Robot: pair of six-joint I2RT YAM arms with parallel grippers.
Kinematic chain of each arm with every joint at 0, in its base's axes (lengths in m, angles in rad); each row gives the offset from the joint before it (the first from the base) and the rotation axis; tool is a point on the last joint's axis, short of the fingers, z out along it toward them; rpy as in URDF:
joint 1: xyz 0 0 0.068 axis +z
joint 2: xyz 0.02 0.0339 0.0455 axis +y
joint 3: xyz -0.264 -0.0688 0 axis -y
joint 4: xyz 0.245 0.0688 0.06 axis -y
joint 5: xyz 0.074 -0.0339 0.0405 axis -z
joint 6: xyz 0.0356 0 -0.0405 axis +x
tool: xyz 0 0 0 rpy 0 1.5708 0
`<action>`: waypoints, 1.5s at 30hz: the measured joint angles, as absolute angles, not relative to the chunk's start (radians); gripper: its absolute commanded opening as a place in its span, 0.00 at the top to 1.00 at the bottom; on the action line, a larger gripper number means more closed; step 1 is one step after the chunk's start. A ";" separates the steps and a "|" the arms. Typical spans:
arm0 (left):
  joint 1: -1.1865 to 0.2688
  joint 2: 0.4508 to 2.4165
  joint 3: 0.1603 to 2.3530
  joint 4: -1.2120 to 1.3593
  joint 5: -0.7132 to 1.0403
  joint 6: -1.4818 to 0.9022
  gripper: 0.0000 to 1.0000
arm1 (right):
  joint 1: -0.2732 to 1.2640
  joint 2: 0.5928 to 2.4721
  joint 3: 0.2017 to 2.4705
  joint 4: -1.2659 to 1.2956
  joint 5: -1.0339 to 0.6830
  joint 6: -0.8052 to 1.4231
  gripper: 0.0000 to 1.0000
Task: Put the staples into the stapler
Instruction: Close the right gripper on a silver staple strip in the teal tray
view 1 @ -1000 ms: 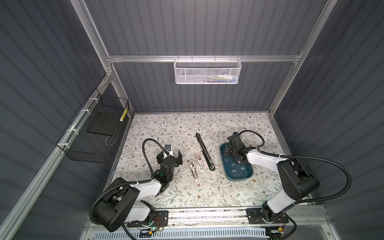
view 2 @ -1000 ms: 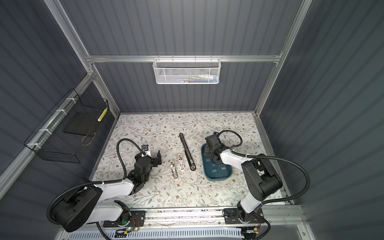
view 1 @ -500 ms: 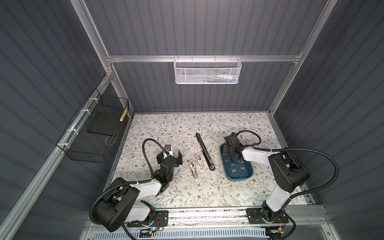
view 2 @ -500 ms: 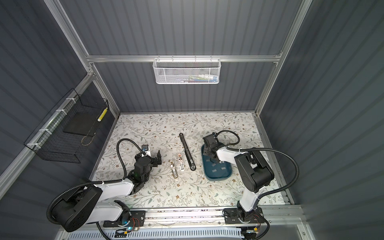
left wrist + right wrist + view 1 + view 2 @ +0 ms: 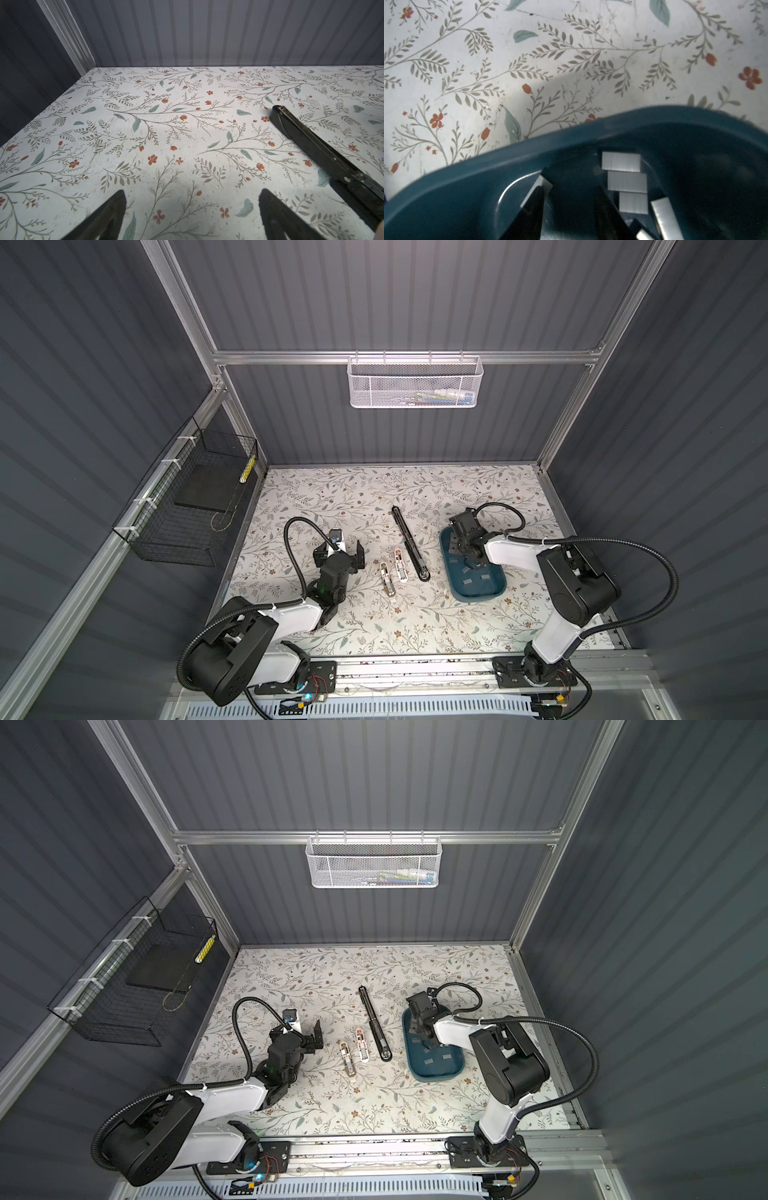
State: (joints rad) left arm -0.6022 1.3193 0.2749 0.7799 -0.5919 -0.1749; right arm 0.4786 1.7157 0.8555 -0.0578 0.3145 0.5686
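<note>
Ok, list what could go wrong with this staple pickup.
1. The staples lie edge to edge in the tray, so the right gripper may pinch two or scatter them.
2. One strip seems to lean against that gripper's outside; it could get knocked aside rather than gripped.

Up on the back rail hangs a white wire-mesh basket (image 5: 415,385), with a few pale, colourful items (image 5: 442,396) lying in its right end, too small to identify. On the left wall, a black wire-grid basket (image 5: 178,526) holds a dark flat slab (image 5: 203,489), and a thin yellow-patterned stick (image 5: 248,468) leans in its far corner. Down below is the white tabletop with a leaf-and-flower print (image 5: 353,493), and on its right side sits a dark teal plastic tray with rounded corners (image 5: 478,597).
</note>
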 measured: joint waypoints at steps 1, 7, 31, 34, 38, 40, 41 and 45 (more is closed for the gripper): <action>-0.602 1.319 0.275 0.780 -0.591 -0.175 0.00 | 0.479 1.710 0.850 -0.057 0.315 0.568 0.61; -0.602 1.319 0.275 0.780 -0.584 -0.175 0.00 | 0.486 1.695 0.843 -0.047 0.295 0.567 0.58; -0.602 1.319 0.275 0.780 -0.580 -0.175 0.00 | 0.524 1.810 0.941 -0.075 0.381 0.577 0.51; -0.602 1.319 0.275 0.780 -0.580 -0.175 0.00 | 0.524 1.797 0.926 -0.076 0.383 0.578 0.60; -0.602 1.319 0.275 0.780 -0.579 -0.175 0.00 | 0.524 1.773 0.901 -0.082 0.384 0.576 0.63; -0.602 1.319 0.275 0.780 -0.579 -0.175 0.00 | 0.524 1.767 0.894 -0.081 0.382 0.575 0.65; -0.602 1.319 0.275 0.780 -0.577 -0.175 0.00 | 0.524 1.765 0.892 -0.081 0.380 0.574 0.66; -0.602 1.319 0.275 0.780 -0.577 -0.175 0.00 | 0.524 1.764 0.890 -0.076 0.368 0.572 0.66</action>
State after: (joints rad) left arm -0.6022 1.3193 0.2749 0.7799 -0.5766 -0.1749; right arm 0.5243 1.7638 0.8902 -0.0757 0.3683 0.5716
